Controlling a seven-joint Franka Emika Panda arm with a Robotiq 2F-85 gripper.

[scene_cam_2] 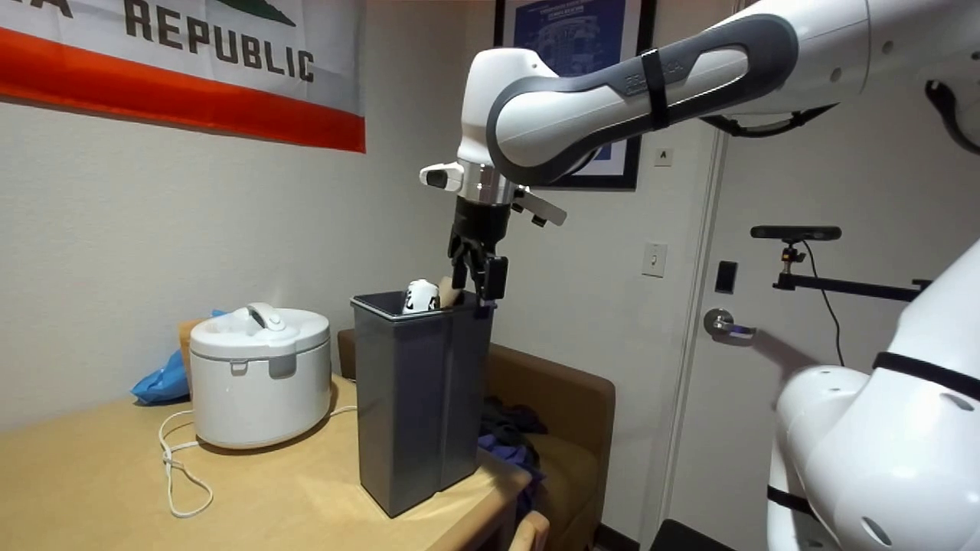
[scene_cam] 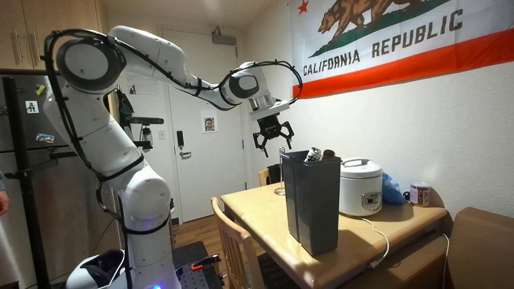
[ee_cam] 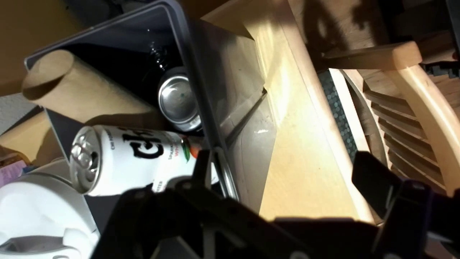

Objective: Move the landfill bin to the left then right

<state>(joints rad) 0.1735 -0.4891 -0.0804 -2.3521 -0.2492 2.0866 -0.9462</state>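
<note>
The landfill bin, a tall dark grey open-topped rectangular bin (scene_cam: pixel 315 204), stands upright on the table. It also shows in an exterior view (scene_cam_2: pixel 417 413), and its rim (ee_cam: pixel 185 39) crosses the wrist view. Cans (ee_cam: pixel 136 154) and a cardboard tube (ee_cam: pixel 86 90) are inside it. My gripper (scene_cam: pixel 278 151) is open and empty, pointing down beside the bin's top rim; it also shows in an exterior view (scene_cam_2: pixel 476 291). In the wrist view the gripper's (ee_cam: pixel 284 162) left finger overlaps the bin's rim and the right finger is over the table edge and chair. I cannot tell whether a finger touches the rim.
A white rice cooker (scene_cam: pixel 360 188) stands close to the bin, its cord (scene_cam_2: pixel 180 474) on the table (scene_cam: pixel 257 208). A wooden chair (scene_cam: pixel 237 241) is at the table edge. A metal stand (scene_cam: pixel 282 172), a blue bag (scene_cam: pixel 391 188) and a jar (scene_cam: pixel 420 194) are on the table.
</note>
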